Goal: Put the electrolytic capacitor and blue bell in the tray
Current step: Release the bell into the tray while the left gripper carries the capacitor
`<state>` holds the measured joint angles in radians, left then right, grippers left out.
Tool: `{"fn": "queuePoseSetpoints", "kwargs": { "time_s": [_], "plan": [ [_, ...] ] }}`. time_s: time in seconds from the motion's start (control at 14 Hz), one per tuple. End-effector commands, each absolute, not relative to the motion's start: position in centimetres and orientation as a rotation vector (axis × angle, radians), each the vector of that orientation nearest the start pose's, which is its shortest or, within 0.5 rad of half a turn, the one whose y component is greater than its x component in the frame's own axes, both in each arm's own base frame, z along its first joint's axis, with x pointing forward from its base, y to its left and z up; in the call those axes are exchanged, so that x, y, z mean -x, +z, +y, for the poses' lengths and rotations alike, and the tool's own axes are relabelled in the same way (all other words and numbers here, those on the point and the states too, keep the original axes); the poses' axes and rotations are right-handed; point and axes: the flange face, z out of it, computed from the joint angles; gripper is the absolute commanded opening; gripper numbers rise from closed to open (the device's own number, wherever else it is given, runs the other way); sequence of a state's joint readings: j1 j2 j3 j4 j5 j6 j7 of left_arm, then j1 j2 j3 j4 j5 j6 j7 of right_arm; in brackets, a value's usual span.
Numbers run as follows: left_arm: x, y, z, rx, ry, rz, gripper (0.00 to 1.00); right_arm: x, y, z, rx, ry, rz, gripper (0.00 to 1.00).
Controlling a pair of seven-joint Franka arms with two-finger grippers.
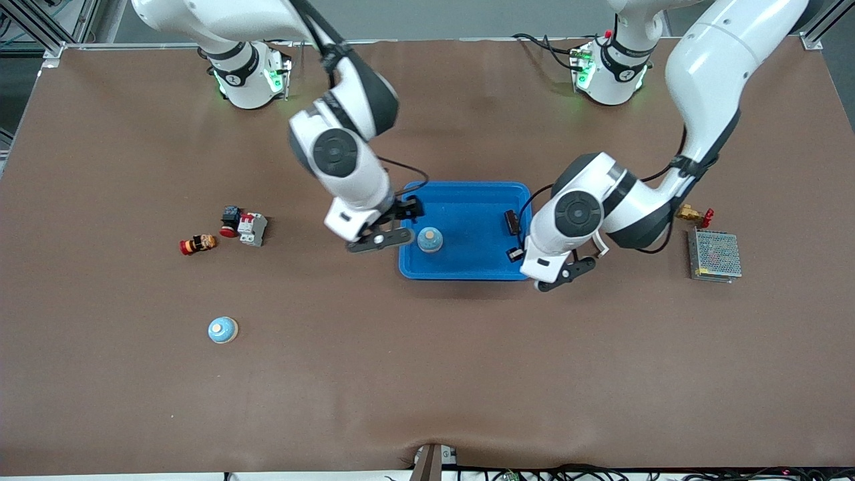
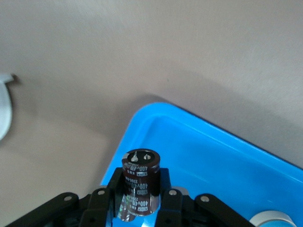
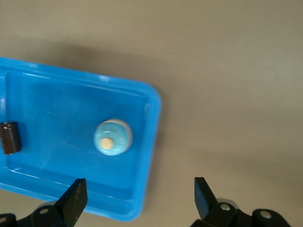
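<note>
**Two claws at the tray: bell set down, capacitor gripped**

The blue tray [image 1: 467, 267] lies near the middle of the brown desk [image 1: 427, 374]. Inside it, toward the right arm's end, a blue bell [image 1: 430, 239] with a tan button on top sits upright on the tray floor. The right claw [image 1: 394, 224] hangs over the tray's rim at that same end; in the right wrist view its two fingers [image 3: 75, 196] stand wide apart with nothing between them, and the bell [image 3: 112, 137] lies apart from both.

The left claw [image 1: 513, 237] is over the tray's edge at the left arm's end. Its fingers are closed against the sides of the electrolytic capacitor [image 2: 140, 182], a dark brown cylinder with printed markings, held above the tray's corner [image 2: 156, 116]. From the front the capacitor [image 1: 511, 221] shows just inside the rim.

A second blue bell [image 1: 222, 329] rests on the desk toward the right arm's end, nearer to the front camera than the tray. Farther from that camera, a cluster of small parts [image 1: 244, 226] and a red-capped cylinder [image 1: 198, 244] lie close together. Toward the left arm's end lie a metal mesh box [image 1: 715, 256] and a brass fitting [image 1: 693, 215].
</note>
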<state>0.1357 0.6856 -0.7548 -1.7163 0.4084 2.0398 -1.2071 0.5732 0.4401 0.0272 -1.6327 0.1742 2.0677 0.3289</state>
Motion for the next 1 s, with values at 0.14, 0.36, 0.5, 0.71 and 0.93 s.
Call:
{"fn": "queuePoseSetpoints", "kwargs": {
  "time_s": [0.14,0.36,0.5,0.71,0.93],
  "plan": [
    [-56.2,22.5,-33.7,2.929,0.287,-0.746,0.00,-61.7,36.7,26.3,2.947,0.093,-0.475,1.00],
    [-56.3,21.8,-33.8,2.928,0.306,-0.755,0.00,-64.9,37.1,18.6,2.912,0.028,-0.628,1.00],
    [-56.2,21.1,-33.8,2.924,0.323,-0.754,0.00,-66.3,35.7,14.8,2.895,0.021,-0.696,1.00],
    [-56.0,19.5,-34.0,2.928,0.354,-0.751,0.00,-67.5,33.0,11.4,2.871,0.014,-0.787,1.00],
    [-56.1,19.1,-34.0,2.940,0.352,-0.757,0.00,-68.7,29.6,8.9,2.847,-0.038,-0.897,1.00]
  ]
}}
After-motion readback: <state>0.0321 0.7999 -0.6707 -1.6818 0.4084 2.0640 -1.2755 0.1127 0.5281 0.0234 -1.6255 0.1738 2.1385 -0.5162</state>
